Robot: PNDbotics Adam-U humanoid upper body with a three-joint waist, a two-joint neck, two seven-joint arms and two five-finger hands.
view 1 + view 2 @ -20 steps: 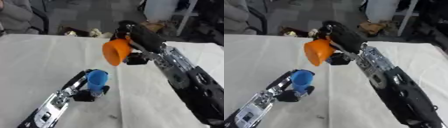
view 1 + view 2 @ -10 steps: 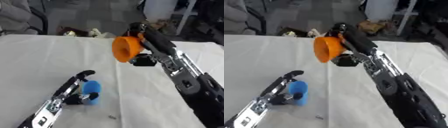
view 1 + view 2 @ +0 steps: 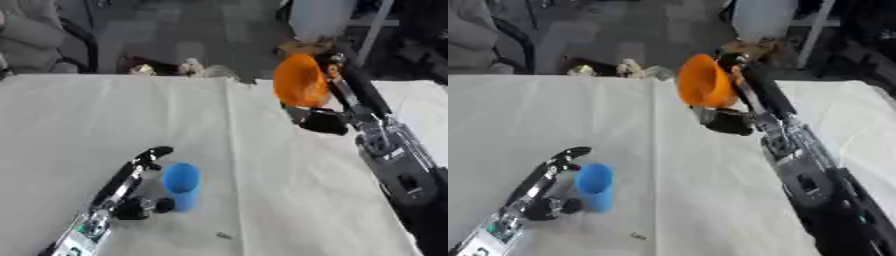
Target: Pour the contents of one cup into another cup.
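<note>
Right hand (image 3: 337, 92) is up near the table's far edge, fingers and thumb curled round the orange cup (image 3: 299, 81), holding it in the air and tipped on its side, mouth facing the left of view. The cup is clear of the table (image 3: 262, 190) and well apart from the blue cup (image 3: 182, 184). The blue cup stands upright on the white cloth in the near-left part of the table, mouth up; contents not discernible. Left hand (image 3: 131, 185) lies on the table just beside the blue cup, on its left: fingers open but bent, tips curving right toward the cup's far side, thumb tip near the cup's base. Fingers are not wrapped round the cup; whether any part touches it can't be told. The left forearm runs back to the lower-left corner. The right arm comes in from the lower right and angles up to the orange cup. A small dark speck (image 3: 224, 235) sits on the cloth near the front edge, below the blue cup. Clutter beyond the far edge is blurred.
</note>
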